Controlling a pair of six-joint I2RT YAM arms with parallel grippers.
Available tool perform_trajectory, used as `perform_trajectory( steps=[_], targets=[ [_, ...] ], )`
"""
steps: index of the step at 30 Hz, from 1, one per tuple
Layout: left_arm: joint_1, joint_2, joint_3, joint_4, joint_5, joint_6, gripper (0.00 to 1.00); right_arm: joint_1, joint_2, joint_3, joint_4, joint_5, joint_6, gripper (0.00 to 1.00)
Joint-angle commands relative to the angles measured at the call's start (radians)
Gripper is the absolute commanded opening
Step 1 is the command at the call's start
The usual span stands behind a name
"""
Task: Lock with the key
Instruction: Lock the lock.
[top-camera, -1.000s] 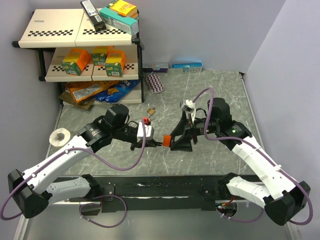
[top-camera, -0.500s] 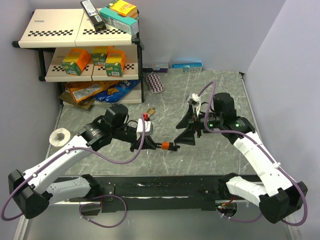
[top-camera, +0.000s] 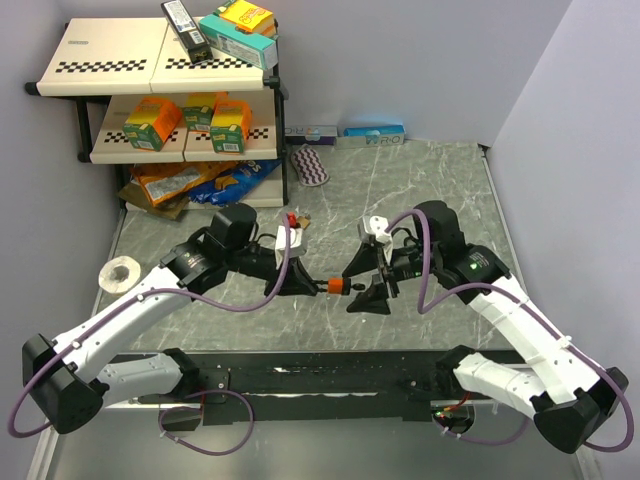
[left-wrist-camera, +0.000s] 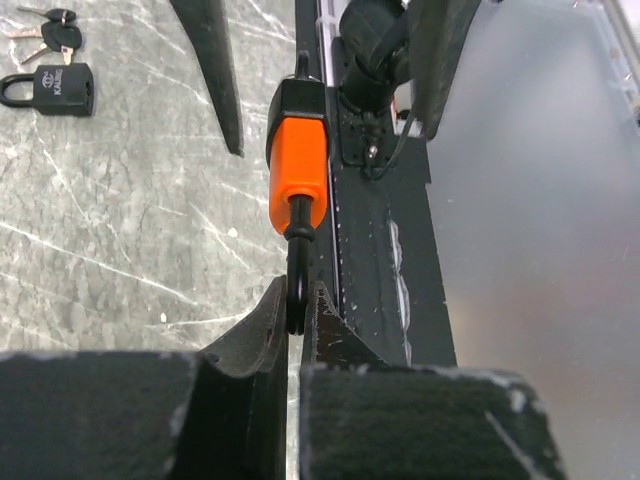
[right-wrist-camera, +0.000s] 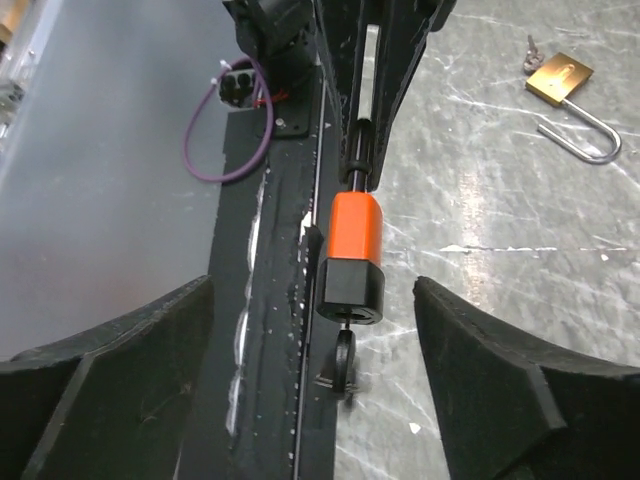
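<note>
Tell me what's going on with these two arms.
The left gripper is shut on the shackle of an orange padlock, holding it in the air. The right gripper is open, straddling the padlock's black end, where the key sticks out, and touches neither. A brass padlock and a black padlock lie unused on the table.
</note>
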Motion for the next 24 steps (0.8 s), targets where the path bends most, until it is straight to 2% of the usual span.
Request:
perform_trajectory(
  steps=[1,8,16,17,19,20,22,24],
  targets=[
    [0.012,-0.010,0.043,0.110,0.076,-0.053,0.01,0.014,0.001,0.000,0.001,0.013,-0.061,0.77],
    [0.017,-0.002,0.043,0.133,0.085,-0.079,0.01,0.026,0.006,-0.009,0.070,0.035,-0.015,0.54],
    [0.015,0.004,0.043,0.166,0.080,-0.110,0.01,0.056,0.018,0.005,0.102,0.021,0.020,0.34],
    [0.015,0.006,0.041,0.175,0.079,-0.116,0.01,0.060,0.019,0.005,0.105,0.018,0.022,0.26],
    [0.015,0.006,0.041,0.201,0.076,-0.134,0.01,0.063,0.024,0.005,0.110,0.012,0.026,0.17],
    [0.015,0.009,0.041,0.212,0.080,-0.143,0.01,0.064,0.024,0.005,0.113,0.012,0.031,0.08],
    [0.015,0.013,0.040,0.242,0.088,-0.172,0.01,0.067,0.030,0.006,0.130,0.016,0.042,0.01],
    [0.011,0.022,0.040,0.262,0.105,-0.224,0.01,0.073,0.032,0.008,0.147,0.035,0.045,0.00]
  ],
)
